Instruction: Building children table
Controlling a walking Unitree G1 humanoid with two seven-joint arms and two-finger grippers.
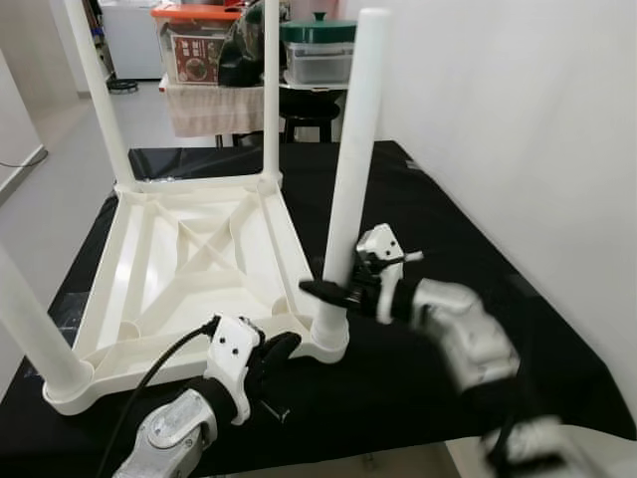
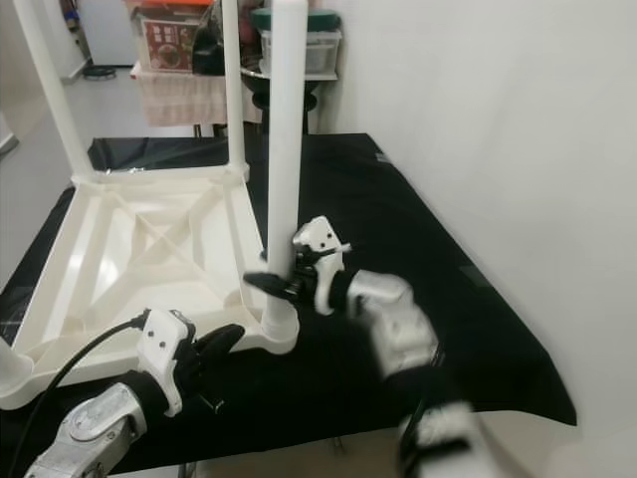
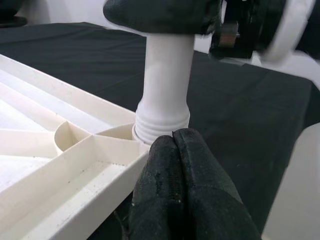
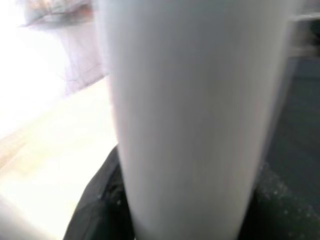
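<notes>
A white plastic children's table (image 1: 149, 269) lies upside down on a black-covered surface. Legs stand up from its corners. My right gripper (image 1: 338, 290) is shut around the near right leg (image 1: 353, 149), low down, just above its socket. That leg (image 4: 190, 120) is pale and blurred in the right wrist view. My left gripper (image 1: 280, 348) is shut with nothing between its fingers, its tips at the table's near rim beside that socket. In the left wrist view the closed fingertips (image 3: 175, 160) point at the ribbed base of the leg (image 3: 165, 85).
Other legs rise at the far left (image 1: 100, 90), far right (image 1: 271, 90) and near left (image 1: 35, 329) corners. The black cloth (image 1: 418, 189) ends close in front of me. A white wall (image 1: 518, 119) stands on the right. Storage boxes (image 1: 194, 45) sit behind.
</notes>
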